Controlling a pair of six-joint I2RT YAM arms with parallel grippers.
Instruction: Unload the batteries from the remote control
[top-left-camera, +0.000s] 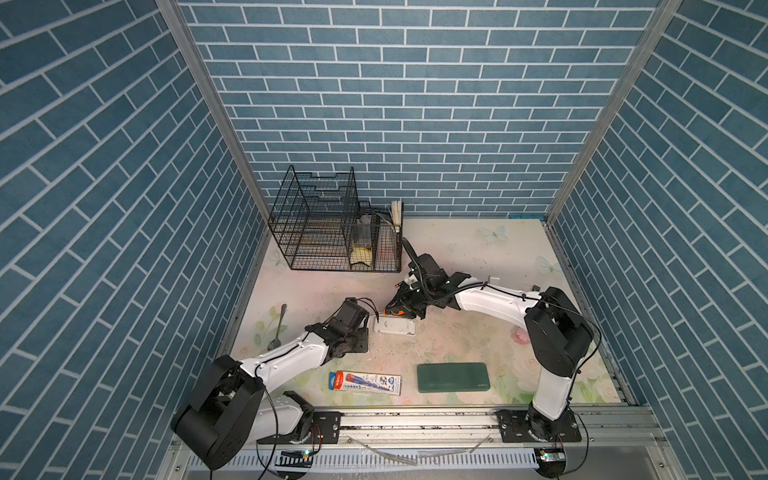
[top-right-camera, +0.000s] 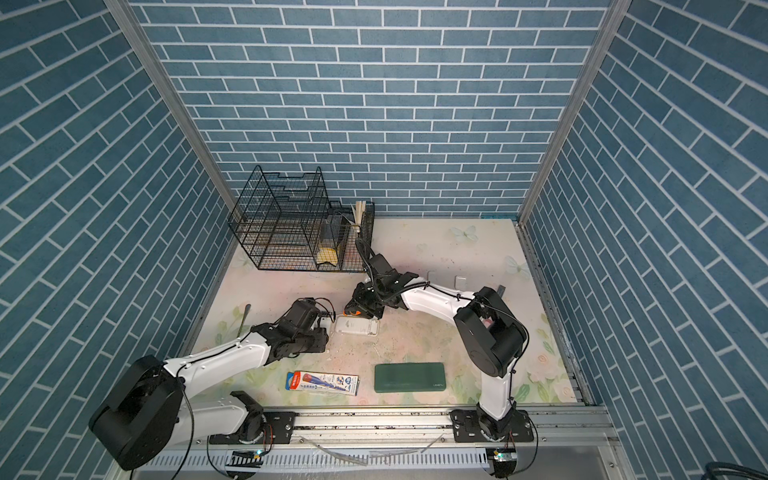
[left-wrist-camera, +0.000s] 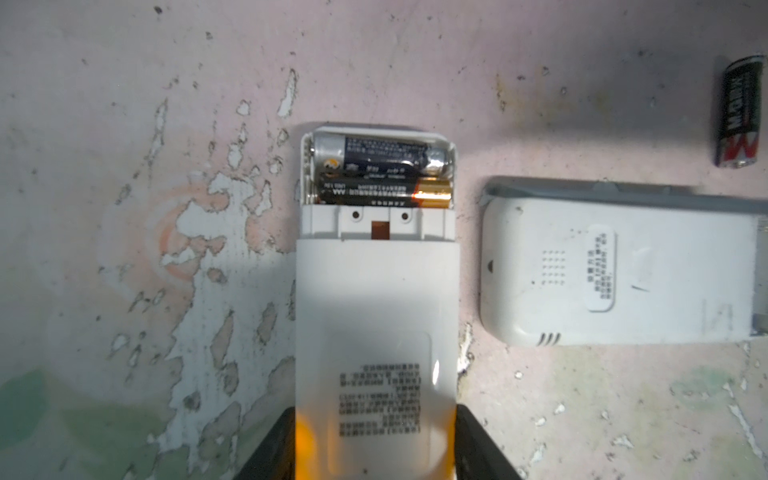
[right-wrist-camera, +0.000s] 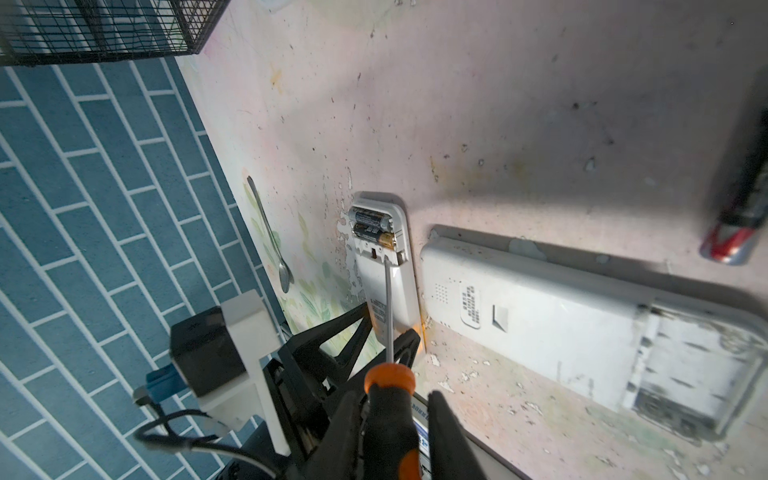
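Note:
A small white remote control (left-wrist-camera: 376, 311) lies back up, and my left gripper (left-wrist-camera: 376, 419) is shut on its near end. Its battery bay is uncovered, with two batteries side by side in it: one with a silver end (left-wrist-camera: 382, 156) and one with a gold end (left-wrist-camera: 384, 192). My right gripper (right-wrist-camera: 395, 405) is shut on an orange-and-black screwdriver (right-wrist-camera: 390, 411). The thin shaft (right-wrist-camera: 388, 307) points towards the remote control (right-wrist-camera: 386, 286), its tip still in the air and short of the bay. In both top views the two grippers (top-left-camera: 372, 322) (top-left-camera: 399, 309) meet at mid-table.
A larger white remote (top-left-camera: 397, 327) lies back up right beside the held one. A loose black-and-red battery (left-wrist-camera: 739, 112) lies beyond it. A spoon (top-left-camera: 277, 328) is to the left and a wire rack (top-left-camera: 332, 224) at the back. Near the front are a printed box (top-left-camera: 365, 382) and a green case (top-left-camera: 454, 377).

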